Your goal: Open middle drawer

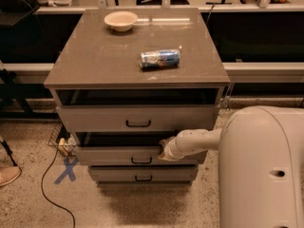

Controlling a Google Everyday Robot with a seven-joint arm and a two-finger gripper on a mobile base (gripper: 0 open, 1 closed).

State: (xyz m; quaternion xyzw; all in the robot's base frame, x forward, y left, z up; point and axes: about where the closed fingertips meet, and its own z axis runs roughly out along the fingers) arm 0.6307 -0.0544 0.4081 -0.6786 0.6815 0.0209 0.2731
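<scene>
Gripper (166, 152): at top edge of middle drawer (109, 156); grip state cannot tell
Handle (141, 161): just left, slightly below
Progress: drawer partly out, apparently; further pull left

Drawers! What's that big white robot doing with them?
The robot's arm reaches in from the right. Its gripper is at the top edge of the middle drawer, just right of its black handle. That drawer sticks out a little, with a dark gap above it, so it is partly open. The top drawer is partly open too. The bottom drawer sits further back. On the cabinet top are a bowl and a can lying on its side.
</scene>
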